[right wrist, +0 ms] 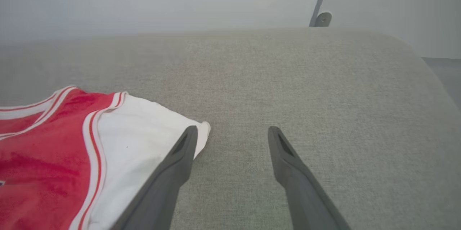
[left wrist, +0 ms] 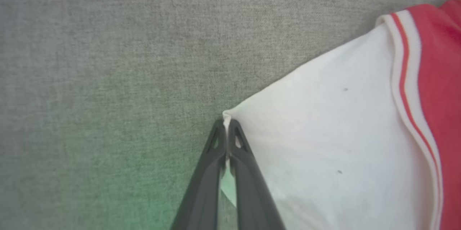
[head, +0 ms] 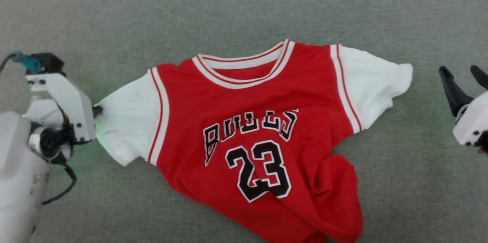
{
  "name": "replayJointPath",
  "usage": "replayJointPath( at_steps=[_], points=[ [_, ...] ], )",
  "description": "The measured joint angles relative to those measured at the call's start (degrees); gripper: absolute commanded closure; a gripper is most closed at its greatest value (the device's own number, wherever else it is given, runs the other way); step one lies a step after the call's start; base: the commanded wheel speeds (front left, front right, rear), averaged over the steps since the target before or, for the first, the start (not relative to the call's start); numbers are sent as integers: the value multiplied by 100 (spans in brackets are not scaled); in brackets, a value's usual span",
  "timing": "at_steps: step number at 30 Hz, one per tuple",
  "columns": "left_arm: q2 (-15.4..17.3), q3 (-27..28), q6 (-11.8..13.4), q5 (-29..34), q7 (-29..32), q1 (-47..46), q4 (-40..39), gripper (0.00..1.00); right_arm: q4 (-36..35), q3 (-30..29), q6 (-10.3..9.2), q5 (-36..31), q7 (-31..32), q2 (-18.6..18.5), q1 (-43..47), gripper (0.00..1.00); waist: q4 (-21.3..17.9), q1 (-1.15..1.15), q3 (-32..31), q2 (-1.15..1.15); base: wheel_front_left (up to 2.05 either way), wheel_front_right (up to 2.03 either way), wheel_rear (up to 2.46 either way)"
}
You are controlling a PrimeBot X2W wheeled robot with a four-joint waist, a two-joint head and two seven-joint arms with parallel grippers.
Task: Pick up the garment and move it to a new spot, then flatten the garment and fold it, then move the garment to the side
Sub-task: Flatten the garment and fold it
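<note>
Two grippers here and only one is doing any work right now: my left gripper is pinching the outer corner of the white sleeve on my left side, fingers squeezed together with a sliver of cloth poking out between them. My right gripper is hanging with its fingers spread apart and nothing in them. It's sitting near the tip of the other sleeve and looking clear of it from the head view. The Bulls jersey is lying face up in the middle of the grey upholstered surface, collar pointing away from me and the 23 showing. The top half is looking pretty flat, but the bottom hem on my right side is bunching up and folding over itself. So I'm guessing I'm somewhere in the flattening bit, with the folding not started. Handling-wise I'm expecting it to be light, floppy and a bit slick, the kind of cloth that's sagging the moment you lift it and dragging along if you tug one end. I'm thinking hems and corners are the places to grab, pinched thin like that sleeve corner. That crumpled hem is looking like the next spot needing a pull, though I could be catching two layers there by mistake.
</note>
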Motion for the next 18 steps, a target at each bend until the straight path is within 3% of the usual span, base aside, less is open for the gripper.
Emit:
replayJointPath(
  at_steps=[7, 18],
  points=[
    [-115, -370, 0, -183, -204, -238, -44, 100, 1081, 468, 0, 133, 591, -283, -728, 0, 257, 0, 150, 0, 0, 0, 0],
    [-208, -877, 0, -483, -424, -545, 26, 100, 2594, 769, 0, 171, 1210, -378, -1619, 0, 536, 0, 326, 0, 0, 0, 0]
  ],
)
